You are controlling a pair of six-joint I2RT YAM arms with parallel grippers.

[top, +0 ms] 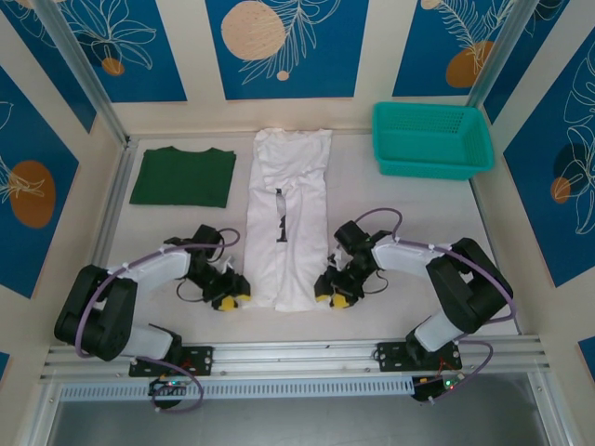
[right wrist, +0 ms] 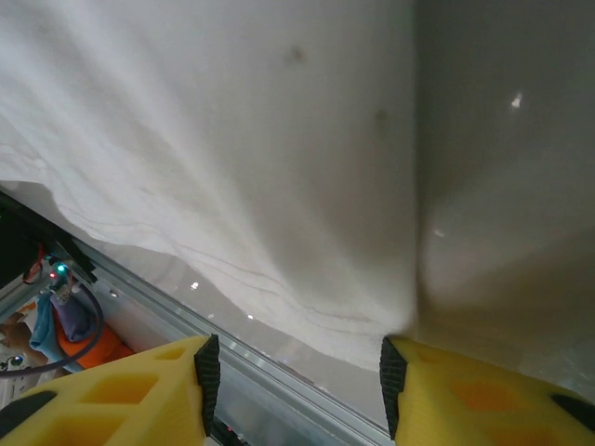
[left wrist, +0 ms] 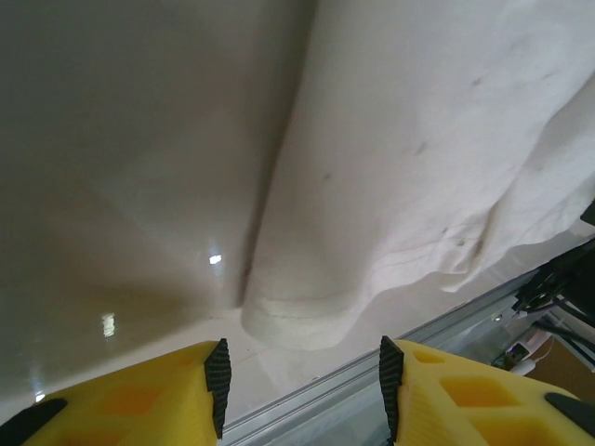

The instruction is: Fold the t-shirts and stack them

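Observation:
The white t-shirt (top: 288,200) lies folded into a long strip down the middle of the table, with a small black print on top. Folded flat at the back left is the dark green t-shirt (top: 183,176). My left gripper (top: 232,302) sits low at the white shirt's near left corner. In the left wrist view its jaws (left wrist: 302,386) stand apart, and the rounded corner of the shirt (left wrist: 418,167) lies just ahead of them, not between them. My right gripper (top: 332,298) is at the near right corner. Its jaws (right wrist: 293,386) are open, the shirt's hem (right wrist: 232,139) reaching its right pad.
A teal mesh basket (top: 430,139) stands at the back right. The metal rail (top: 297,353) of the table's near edge runs just in front of both grippers. Bare white tabletop (top: 390,209) lies to the right of the white shirt.

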